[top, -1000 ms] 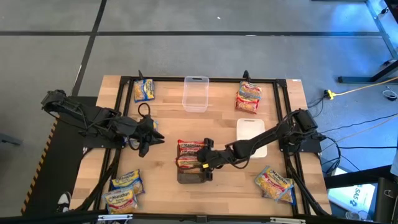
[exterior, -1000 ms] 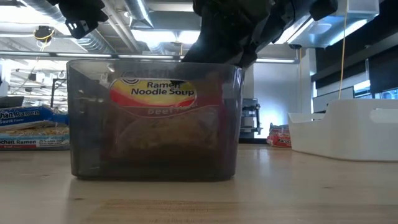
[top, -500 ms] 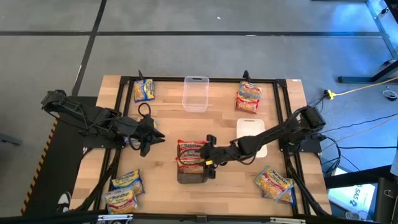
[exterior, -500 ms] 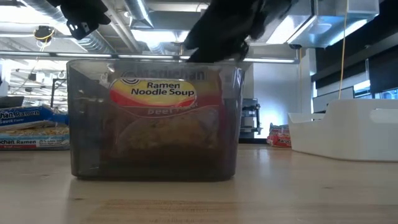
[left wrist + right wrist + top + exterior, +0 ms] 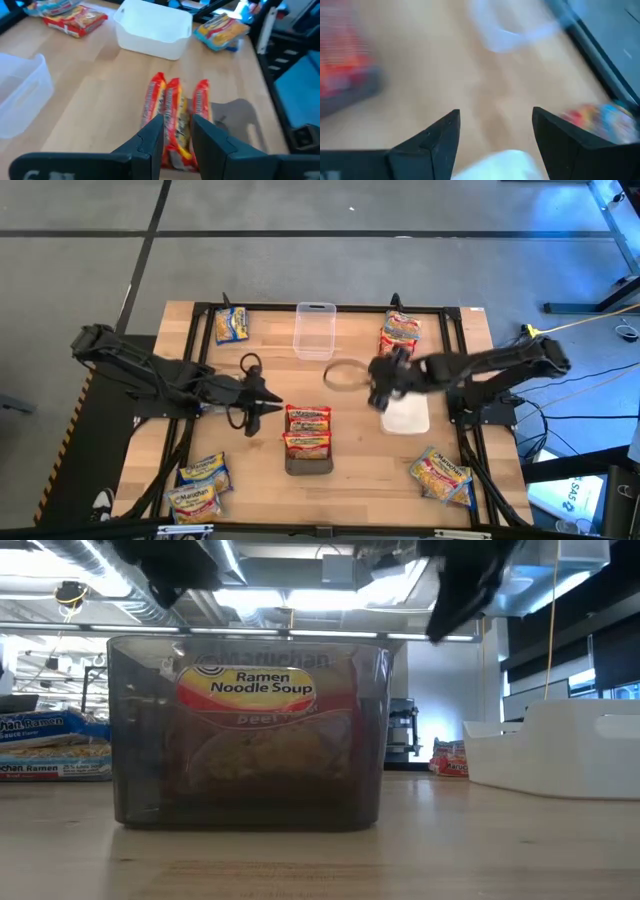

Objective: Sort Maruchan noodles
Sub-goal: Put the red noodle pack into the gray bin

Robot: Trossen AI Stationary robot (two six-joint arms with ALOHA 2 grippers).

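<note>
Wooden table [image 5: 350, 480]; grey floor [image 5: 300, 265] with dark tape lines around.

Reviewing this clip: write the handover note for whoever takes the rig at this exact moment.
Right gripper: open, empty, above the white bin.
Left gripper: fingers slightly apart, empty, just left of the grey bin.
Done: three red packets stand in the grey bin.
Left: blue packet top left, two packets top right, two packets bottom left, two packets bottom right. Clear bin and white bin hold nothing.
</note>
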